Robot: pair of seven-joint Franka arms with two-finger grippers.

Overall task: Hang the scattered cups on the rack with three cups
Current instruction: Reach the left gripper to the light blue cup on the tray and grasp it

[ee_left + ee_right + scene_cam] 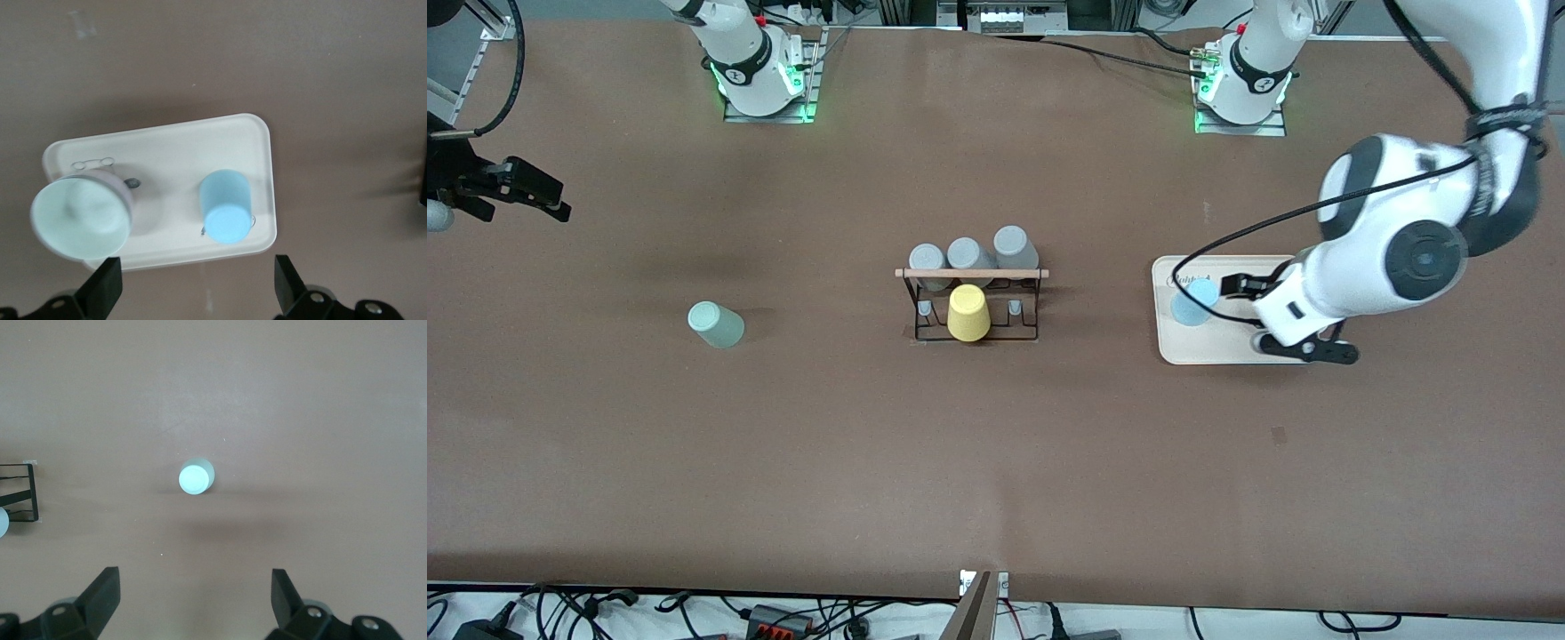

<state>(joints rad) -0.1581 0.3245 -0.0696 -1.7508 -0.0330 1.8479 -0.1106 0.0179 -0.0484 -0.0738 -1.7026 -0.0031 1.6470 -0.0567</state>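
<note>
The left pincer (1258,313), fingers apart, hangs over the cream tray (1183,351) beside the light blue cup (1193,302), while the right pincer (193,600) waits, fingers apart, above the mint cup (715,324) on the bench (996,462).

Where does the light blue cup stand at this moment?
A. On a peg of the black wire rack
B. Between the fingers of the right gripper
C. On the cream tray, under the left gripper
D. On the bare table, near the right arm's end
C: the light blue cup stands upside down on the cream tray, with the open left gripper over it.
</note>
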